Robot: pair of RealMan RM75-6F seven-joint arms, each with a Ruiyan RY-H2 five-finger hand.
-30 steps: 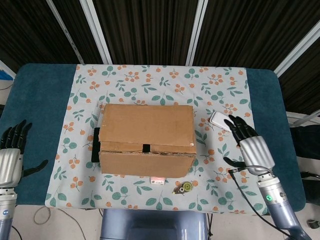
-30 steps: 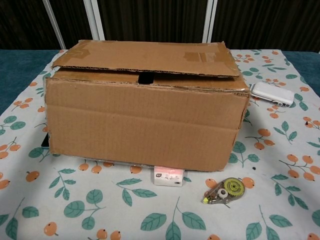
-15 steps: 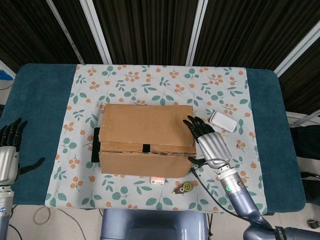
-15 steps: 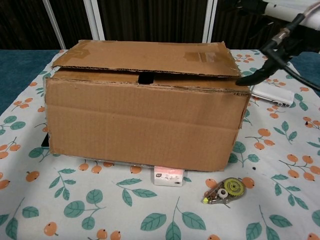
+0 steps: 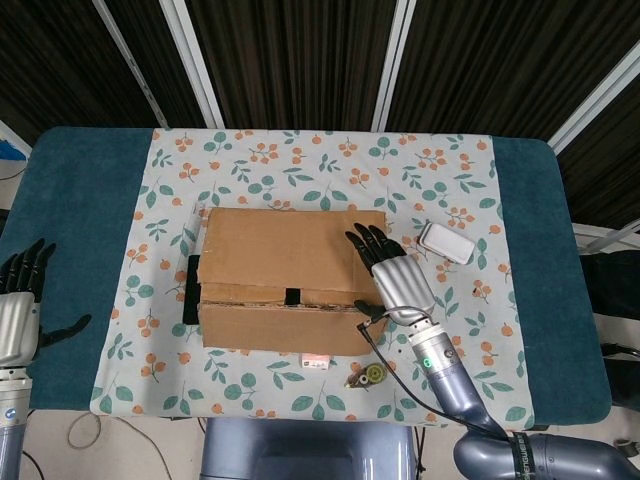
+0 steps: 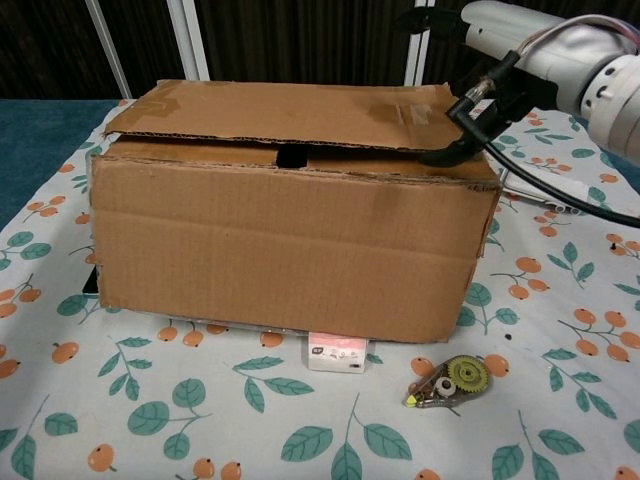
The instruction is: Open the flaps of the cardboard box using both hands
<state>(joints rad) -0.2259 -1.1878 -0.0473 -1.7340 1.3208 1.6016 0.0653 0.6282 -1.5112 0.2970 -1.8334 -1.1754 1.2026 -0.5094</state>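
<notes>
Step in hand: reaching for the first flap. The right hand hovers with fingers spread, holding nothing, over the right end of the cardboard box, thumb at the flap seam. Next move calls for hooking under the raised far flap. The left hand waits open, well apart at the counter edge.

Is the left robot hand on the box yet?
No, the left robot hand sits off at the table's edge, well apart from the cardboard box.
</notes>
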